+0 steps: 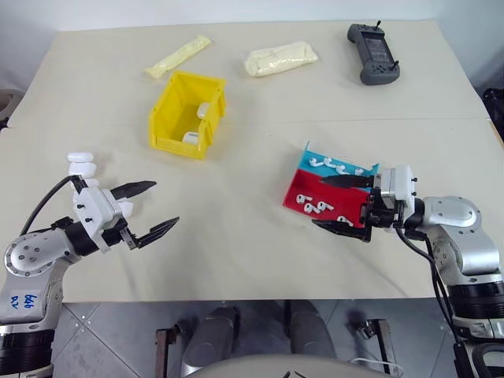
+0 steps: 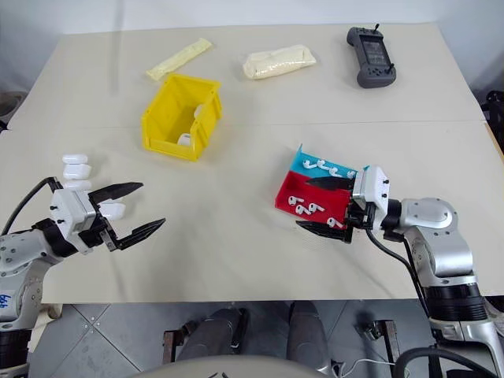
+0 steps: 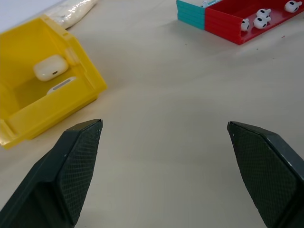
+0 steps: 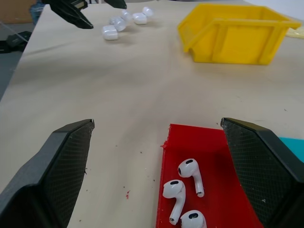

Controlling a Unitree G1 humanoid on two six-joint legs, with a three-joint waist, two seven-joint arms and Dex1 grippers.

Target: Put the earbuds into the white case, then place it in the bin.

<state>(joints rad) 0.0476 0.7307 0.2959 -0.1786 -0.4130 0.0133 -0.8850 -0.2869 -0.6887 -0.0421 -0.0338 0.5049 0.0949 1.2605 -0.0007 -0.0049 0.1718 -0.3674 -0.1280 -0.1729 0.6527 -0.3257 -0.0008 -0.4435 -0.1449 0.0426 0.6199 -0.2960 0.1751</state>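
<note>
Yellow plastic marks the bin (image 1: 187, 114), which sits toward the far left of the beige table (image 1: 236, 236) with two white cases (image 3: 50, 67) inside it. More white cases (image 2: 76, 165) lie in a small cluster at the table's left edge, just beside the left gripper (image 1: 150, 210), whose black fingers are spread wide and hold nothing. On the right, the red-and-teal tray (image 1: 303, 187) carries the earbuds (image 4: 183, 186), several in the red half and a few in the teal. The right gripper (image 1: 340, 203) hovers over the tray's near end, jaws fully apart and empty. A black controller (image 1: 373, 52) and two pale packets (image 1: 280, 58) lie at the far edge.
</note>
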